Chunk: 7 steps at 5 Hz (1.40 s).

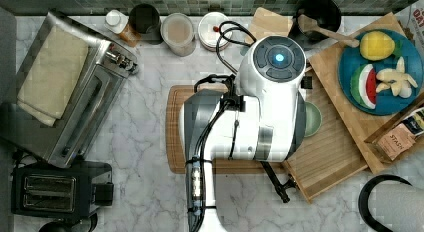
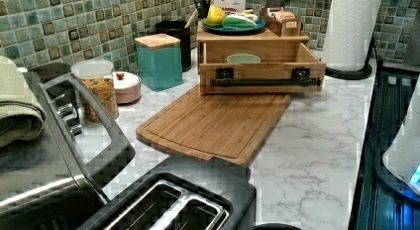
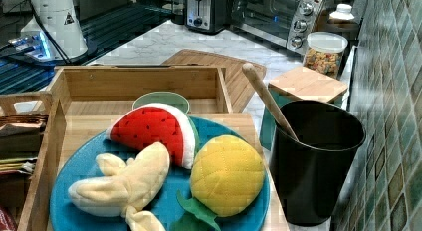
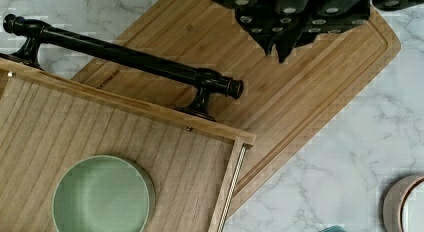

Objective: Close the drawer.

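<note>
The light-wood drawer point(image 1: 330, 154) stands pulled out of its wooden box, its slatted bottom showing point(image 4: 165, 157). Its black bar handle point(image 2: 265, 82) faces the cutting board point(image 2: 213, 123); the same handle point(image 4: 125, 54) runs along the drawer front in the wrist view. A green bowl point(image 4: 102, 194) sits inside the drawer point(image 3: 144, 89). My gripper point(image 4: 280, 46) hovers above the cutting board point(image 4: 320, 82), just past the handle's end and clear of it. Its dark fingers point(image 4: 292, 22) are shut with nothing between them. In the top view the white arm point(image 1: 270, 97) covers the board and the drawer's near corner.
A blue plate of plush fruit point(image 1: 380, 72) and a tea box point(image 1: 400, 137) rest on top of the drawer's box. A black cup with a wooden spoon point(image 1: 317, 14), jars point(image 1: 177, 32), a toaster oven point(image 1: 75, 102), a toaster point(image 1: 55, 189) and a paper towel roll point(image 1: 395, 204) ring the counter.
</note>
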### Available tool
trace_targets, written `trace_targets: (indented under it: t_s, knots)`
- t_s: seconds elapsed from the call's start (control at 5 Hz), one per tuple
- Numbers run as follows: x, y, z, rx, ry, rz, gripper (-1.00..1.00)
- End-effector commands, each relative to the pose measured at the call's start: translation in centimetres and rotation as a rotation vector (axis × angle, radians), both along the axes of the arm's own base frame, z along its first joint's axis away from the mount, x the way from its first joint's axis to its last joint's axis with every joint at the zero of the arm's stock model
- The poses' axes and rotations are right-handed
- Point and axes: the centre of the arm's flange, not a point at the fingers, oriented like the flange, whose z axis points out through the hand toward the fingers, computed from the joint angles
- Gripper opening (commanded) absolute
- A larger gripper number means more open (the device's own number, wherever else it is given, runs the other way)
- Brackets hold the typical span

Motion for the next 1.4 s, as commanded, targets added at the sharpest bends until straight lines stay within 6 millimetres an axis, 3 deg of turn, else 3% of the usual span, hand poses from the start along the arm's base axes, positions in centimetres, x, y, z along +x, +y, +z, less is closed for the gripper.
trace_targets:
  t_s: [0.2, 0.4, 0.6, 1.0, 1.4]
  knots:
    - [-0.2, -0.1, -0.4, 0.005, 0.009, -0.004, -1.0]
    - [-1.6, -1.4, -1.0, 0.075, -0.011, 0.065, -1.0]
    - [-4.2, 0.3, -1.6, 0.105, -0.118, 0.337, -1.0]
    - [-5.5, 6.2, -2.4, 0.122, -0.163, 0.406, -1.0]
    - [-9.3, 6.6, -6.0, 0.113, -0.185, 0.65, -1.0]
